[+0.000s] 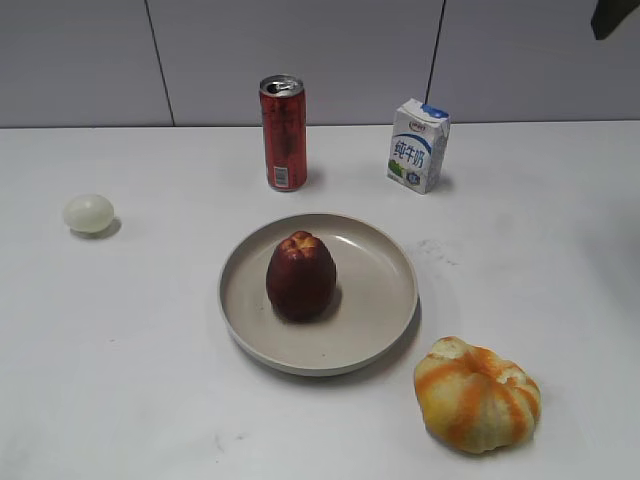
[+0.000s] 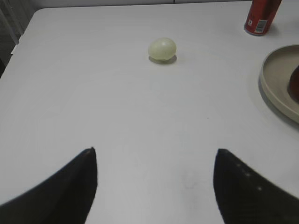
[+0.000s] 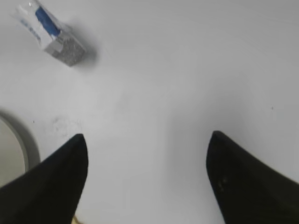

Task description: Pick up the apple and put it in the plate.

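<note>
A white table [image 1: 120, 380] filled the scene. At far left a small pale egg [image 1: 88, 213] lay alone. In the left wrist view it sat well ahead of the left gripper [image 2: 154, 182], slightly toward the right finger, with only bare table between. That gripper's two dark fingers [image 2: 70, 186] stood wide apart, holding nothing, above the table.

Further right, a red can [image 1: 282, 132] stood upright near the back wall. In the left wrist view it appeared far ahead, beyond the right finger.

In the middle lay the plate [image 1: 385, 300], round and cream. The apple [image 1: 300, 275] stood inside it, left of the plate's centre, upright. Its long axis ran vertical, wide base down on the dish, lobed yellowish top pointing up. Nothing touched or covered it. In the left wrist view the plate's rim showed ahead of and outside the right finger, well apart from it.

Behind and right of the plate, a small milk carton [image 1: 418, 146] stood upright. In the right wrist view it lay far ahead, beyond the left finger of the right gripper [image 3: 147, 179]. That gripper's fingers [image 3: 243, 186] were also spread wide and empty, over bare table, with a sliver of plate rim just outside the left finger.

At front right, an orange-and-white pumpkin [image 1: 478, 394] rested just beside the plate's rim, not touching it.
</note>
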### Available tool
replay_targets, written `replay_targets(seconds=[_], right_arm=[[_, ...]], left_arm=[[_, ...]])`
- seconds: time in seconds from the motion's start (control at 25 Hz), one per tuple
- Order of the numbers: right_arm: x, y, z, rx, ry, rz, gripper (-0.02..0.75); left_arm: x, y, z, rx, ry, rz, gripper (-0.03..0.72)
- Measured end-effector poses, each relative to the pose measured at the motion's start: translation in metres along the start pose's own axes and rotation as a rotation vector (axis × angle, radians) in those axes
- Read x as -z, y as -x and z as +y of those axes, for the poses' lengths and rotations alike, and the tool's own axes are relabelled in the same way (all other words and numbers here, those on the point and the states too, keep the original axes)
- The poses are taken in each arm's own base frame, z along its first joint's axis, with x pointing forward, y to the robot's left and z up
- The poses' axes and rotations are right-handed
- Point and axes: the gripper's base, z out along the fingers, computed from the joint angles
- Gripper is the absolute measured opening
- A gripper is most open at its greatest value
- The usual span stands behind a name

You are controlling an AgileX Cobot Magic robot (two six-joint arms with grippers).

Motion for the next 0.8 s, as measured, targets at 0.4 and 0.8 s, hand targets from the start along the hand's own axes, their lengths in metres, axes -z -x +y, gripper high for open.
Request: replay_targets(seconds=[0.4, 0.8], right_arm=[[0.038, -0.132, -0.003, 0.004, -0.006, 0.031, 0.594], [0.035, -0.270, -0.008, 0.005, -0.008, 0.035, 0.594]], left_arm=[[0.000, 0.000, 0.000, 0.000, 0.000, 0.000, 0.589], [0.000, 0.000, 0.000, 0.000, 0.000, 0.000, 0.589]])
